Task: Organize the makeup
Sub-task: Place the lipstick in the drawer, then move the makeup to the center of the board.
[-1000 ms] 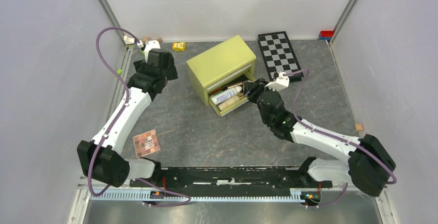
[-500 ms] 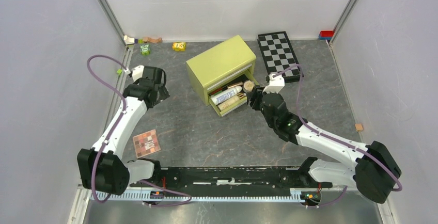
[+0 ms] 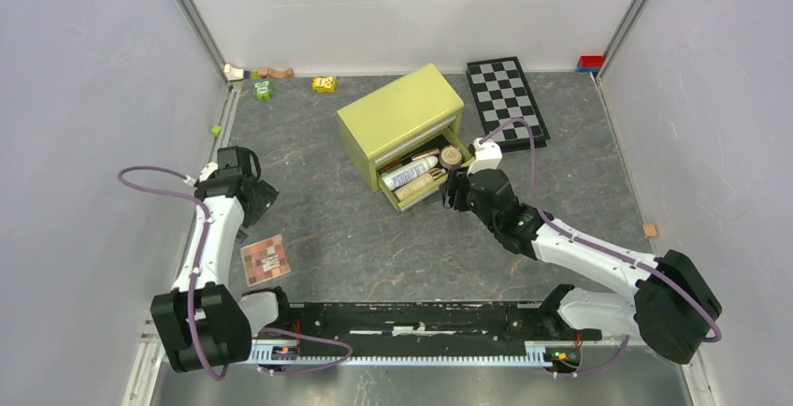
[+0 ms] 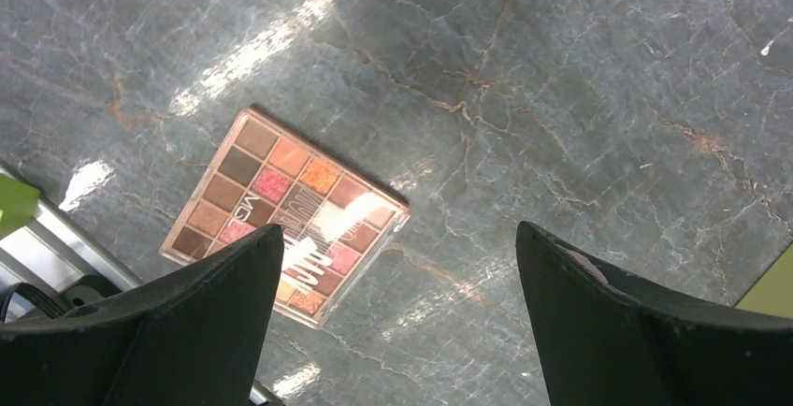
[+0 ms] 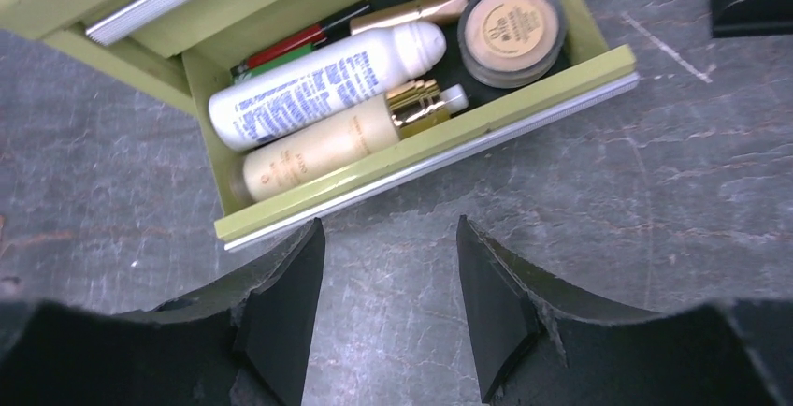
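Two grippers hold their fingers apart and empty: left gripper (image 4: 397,236) over the eyeshadow palette (image 4: 285,214) at near left, right gripper (image 5: 388,228) facing the open drawer (image 5: 430,153).

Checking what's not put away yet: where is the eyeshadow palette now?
In the top view, the eyeshadow palette lies flat on the table at the near left, beside the left arm, well apart from the green drawer box.

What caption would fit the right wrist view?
Open right gripper hovers before the green drawer holding a white tube, beige bottle and round compact.
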